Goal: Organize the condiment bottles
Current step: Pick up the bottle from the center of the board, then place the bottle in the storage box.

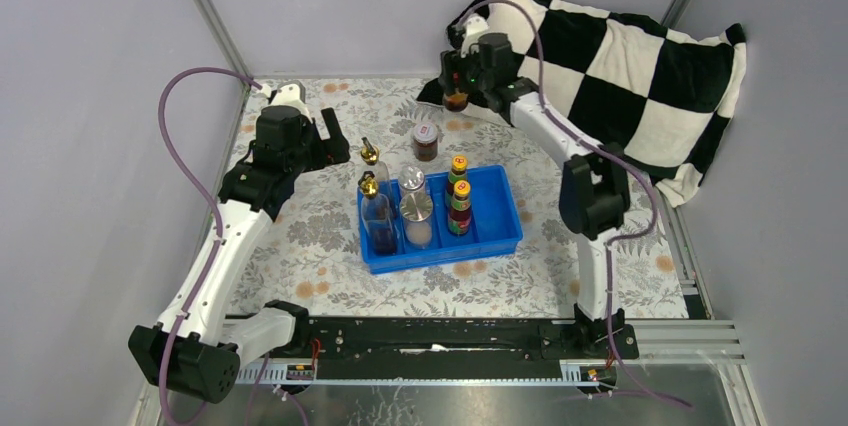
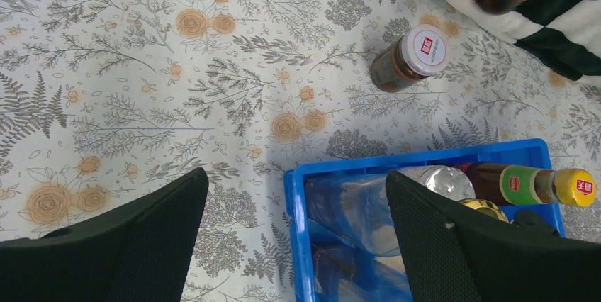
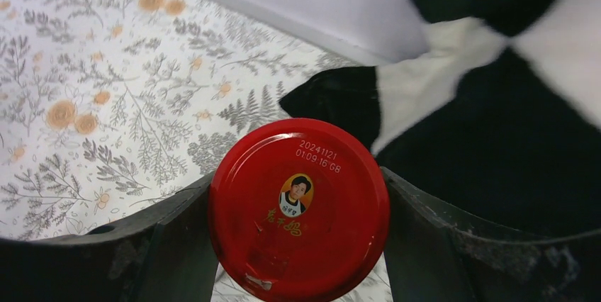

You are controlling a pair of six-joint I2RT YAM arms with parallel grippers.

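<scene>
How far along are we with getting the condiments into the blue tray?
Mostly done. The blue tray appears to hold six: two gold-spouted bottles, two silver-lidded shakers, two yellow-capped sauce bottles. In hand: the right gripper is shut on a red-lidded jar, by the pillow. Remaining: that jar, plus the white-lidded jar standing on the table behind the tray. The left gripper is open, empty.

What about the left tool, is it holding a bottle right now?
No, the left tool is open, with only tablecloth and the blue tray's corner between its fingers.

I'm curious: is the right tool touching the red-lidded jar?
Touching. The right wrist view shows the right tool squeezing both sides of the red-lidded jar.
</scene>
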